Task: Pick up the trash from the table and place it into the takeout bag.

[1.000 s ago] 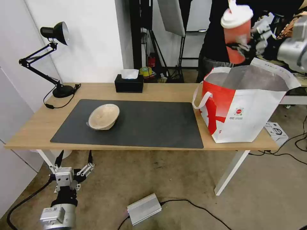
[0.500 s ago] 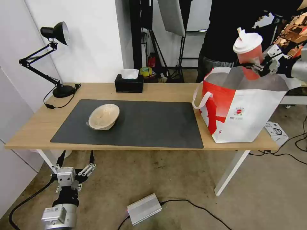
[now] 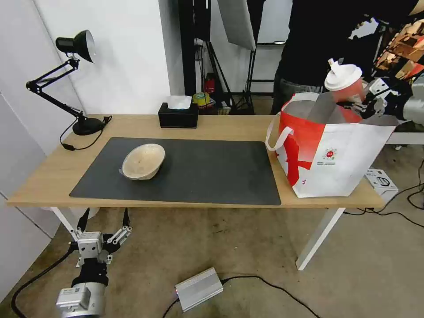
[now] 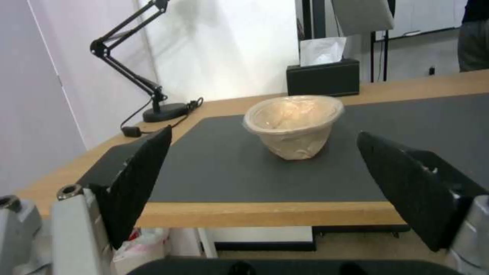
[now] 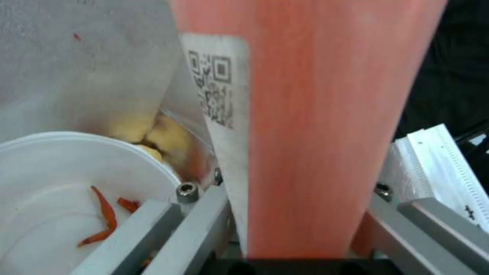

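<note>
My right gripper (image 3: pixel 352 104) is shut on the red drink cup (image 3: pixel 346 86) with its white domed lid, holding it upright, its lower half inside the mouth of the takeout bag (image 3: pixel 335 154) at the table's (image 3: pixel 221 126) right end. The right wrist view shows the cup (image 5: pixel 316 114) between the fingers (image 5: pixel 168 233), above a white bowl with red scraps (image 5: pixel 61 183) lying against the foil lining (image 5: pixel 76 57). A beige shallow bowl (image 3: pixel 142 161) rests on the dark mat (image 3: pixel 212 172). My left gripper (image 3: pixel 104 225) is held open in front of the table's front edge, a little higher than the table top, facing that bowl (image 4: pixel 293 124).
A black desk lamp (image 3: pixel 75 79) stands at the table's far left and a black tissue box (image 3: pixel 178 115) at the back. A person in dark clothes (image 3: pixel 318 44) stands behind the bag. A silver box (image 3: pixel 198 289) and cables lie on the floor.
The right gripper has lowered the red cup from high above the bag down into its mouth. The left arm has stayed about where it was.
</note>
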### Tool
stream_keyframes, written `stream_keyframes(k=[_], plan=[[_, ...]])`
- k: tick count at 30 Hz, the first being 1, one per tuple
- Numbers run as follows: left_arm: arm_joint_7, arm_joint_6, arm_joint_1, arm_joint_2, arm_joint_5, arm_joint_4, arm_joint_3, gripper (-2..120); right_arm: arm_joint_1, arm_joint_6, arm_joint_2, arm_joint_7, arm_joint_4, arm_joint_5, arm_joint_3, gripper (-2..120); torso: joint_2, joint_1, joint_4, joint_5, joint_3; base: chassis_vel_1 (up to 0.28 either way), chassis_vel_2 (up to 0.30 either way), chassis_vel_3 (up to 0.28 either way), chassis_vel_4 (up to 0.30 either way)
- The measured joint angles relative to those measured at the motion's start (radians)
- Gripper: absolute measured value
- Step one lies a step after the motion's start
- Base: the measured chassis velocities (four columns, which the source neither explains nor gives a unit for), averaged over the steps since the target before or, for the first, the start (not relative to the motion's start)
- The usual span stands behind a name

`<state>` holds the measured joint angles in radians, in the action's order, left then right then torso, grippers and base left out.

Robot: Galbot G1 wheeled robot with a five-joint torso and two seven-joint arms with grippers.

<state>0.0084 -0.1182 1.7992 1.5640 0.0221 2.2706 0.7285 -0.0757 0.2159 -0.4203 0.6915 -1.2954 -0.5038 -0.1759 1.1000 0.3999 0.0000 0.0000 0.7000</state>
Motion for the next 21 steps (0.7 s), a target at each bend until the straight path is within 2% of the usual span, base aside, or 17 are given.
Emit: stream_keyframes(k=[9,13,14,18,19,21], plan=[[0.000,-0.001,0.000,0.003,0.000,0.003,-0.002,98,-0.021,-0.007,0.013,0.007,-0.043,-0.002,-0.017,8,0.000,0.000,0.0000,-0.0001,0.000,0.000,0.000,0.000,0.000],[0.000,-0.001,0.000,0.005,0.001,0.004,-0.004,98,-0.028,-0.009,0.014,0.008,-0.058,-0.002,-0.026,26,0.000,0.000,0.0001,-0.0001,0.000,0.000,0.000,0.000,0.000],[0.000,-0.001,0.000,0.005,0.001,0.004,-0.004,98,-0.028,-0.009,0.014,0.008,-0.058,-0.002,-0.026,26,0.000,0.000,0.0001,-0.0001,0.000,0.000,0.000,0.000,0.000],[0.000,-0.001,-0.001,0.006,0.001,0.004,-0.006,98,-0.026,-0.010,0.014,0.007,-0.061,-0.003,-0.030,44,0.000,0.000,0.0000,-0.0001,0.000,0.000,0.000,0.000,0.000],[0.000,-0.001,-0.001,0.006,0.001,0.004,-0.006,98,-0.026,-0.010,0.014,0.007,-0.061,-0.003,-0.030,44,0.000,0.000,0.0000,-0.0001,0.000,0.000,0.000,0.000,0.000],[0.000,-0.001,-0.001,0.007,0.002,0.004,-0.006,98,-0.022,-0.010,0.015,0.008,-0.062,-0.004,-0.030,53,0.000,0.000,0.0000,-0.0001,0.000,0.000,0.000,0.000,0.000]])
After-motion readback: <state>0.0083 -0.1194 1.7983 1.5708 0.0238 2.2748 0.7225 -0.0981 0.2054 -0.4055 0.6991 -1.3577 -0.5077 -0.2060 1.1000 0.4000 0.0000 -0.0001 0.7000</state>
